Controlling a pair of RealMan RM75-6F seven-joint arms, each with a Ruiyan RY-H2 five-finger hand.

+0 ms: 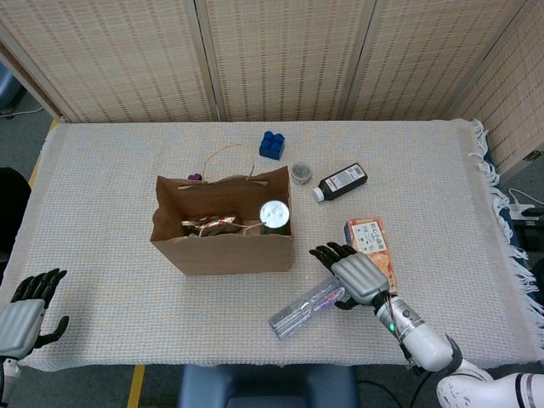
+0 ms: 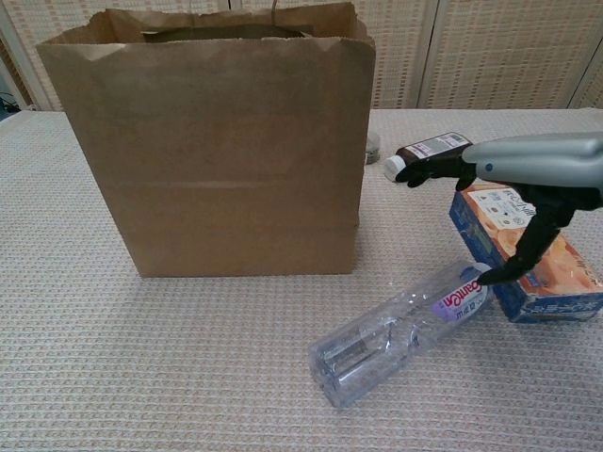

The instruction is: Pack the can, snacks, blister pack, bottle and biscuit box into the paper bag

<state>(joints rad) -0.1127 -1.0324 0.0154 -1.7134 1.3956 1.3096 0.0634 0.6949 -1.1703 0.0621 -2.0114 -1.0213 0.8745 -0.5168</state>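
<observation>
The brown paper bag [image 1: 223, 242] [image 2: 217, 141] stands open at the table's middle. Inside it I see the can's silver top [image 1: 274, 212] and shiny snack packets [image 1: 212, 227]. A clear water bottle [image 1: 308, 308] [image 2: 396, 337] lies on its side in front of the bag's right corner. The orange biscuit box [image 1: 374, 238] [image 2: 542, 268] lies flat just right of it. My right hand [image 1: 353, 274] [image 2: 528, 174] hovers over the bottle's cap end with fingers spread, its thumb tip down by the cap, gripping nothing. My left hand [image 1: 30, 310] is open at the near left edge.
A dark brown bottle [image 1: 342, 181] [image 2: 433, 153] lies behind the box. A small round lid [image 1: 300, 173] and a blue block [image 1: 272, 144] sit behind the bag. Something small and purple [image 1: 195, 178] peeks out behind the bag's left rear. Folding screens back the table.
</observation>
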